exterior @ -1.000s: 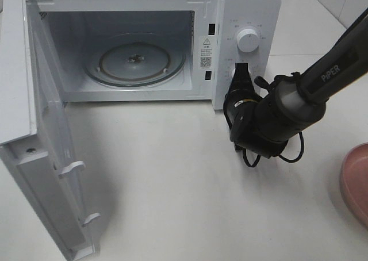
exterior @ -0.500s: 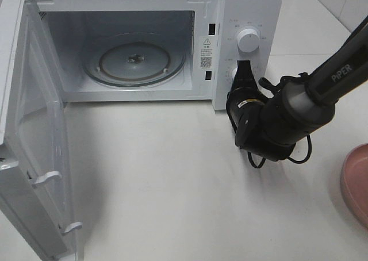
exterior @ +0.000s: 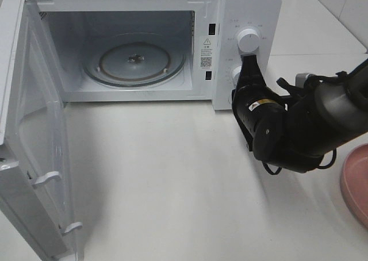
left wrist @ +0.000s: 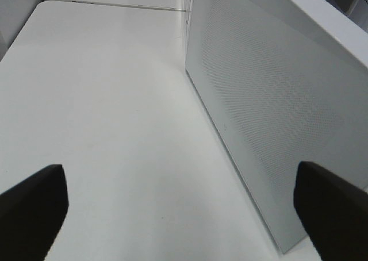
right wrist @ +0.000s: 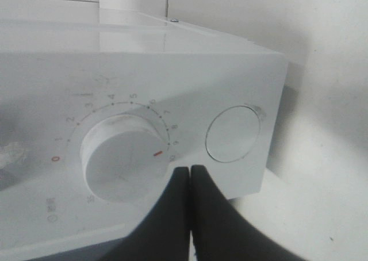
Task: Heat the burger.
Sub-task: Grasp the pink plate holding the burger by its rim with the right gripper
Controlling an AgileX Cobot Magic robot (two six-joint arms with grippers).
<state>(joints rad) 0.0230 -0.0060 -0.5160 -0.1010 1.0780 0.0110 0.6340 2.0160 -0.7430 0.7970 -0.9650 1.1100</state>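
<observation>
Pointing between the microwave's (exterior: pixel 253 8) two dials (right wrist: pixel 118 157), right gripper (right wrist: pixel 190 170) has jaws clenched empty; left gripper's (left wrist: pixel 181 177) jaws gape wide by the open door (exterior: pixel 34 157).

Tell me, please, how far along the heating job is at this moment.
Done: the microwave door is open and the glass turntable is bare. In hand: the right arm has its shut jaws at the control panel, beside the timer knob. Left: no burger is in view, only the edge of a pink plate; the burger has to go inside, the door be closed and the timer set.
</observation>
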